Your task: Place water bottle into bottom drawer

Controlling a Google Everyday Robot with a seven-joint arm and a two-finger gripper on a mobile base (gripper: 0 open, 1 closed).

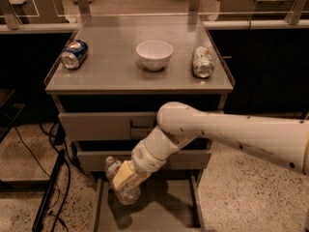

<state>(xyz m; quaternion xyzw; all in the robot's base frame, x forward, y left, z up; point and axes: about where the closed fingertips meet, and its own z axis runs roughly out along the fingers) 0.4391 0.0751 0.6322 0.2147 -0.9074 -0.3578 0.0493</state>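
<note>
The grey surface (111,76) carries a blue can (74,53) at its left edge, a white bowl (154,54) in the middle with nothing visible inside, and another can (203,62) at the right edge. Below, the bottom drawer (169,204) stands pulled out, its floor bare. My hand (126,175) grips the water bottle (127,194), tilted over the drawer's back left corner, still being lowered, not yet ready for release.

The Pepsi logo reads on the blue can (74,54) by the desk's left edge. The gripper (126,178), below the front edge, clasps the water bottle (128,195), its label illegible.
</note>
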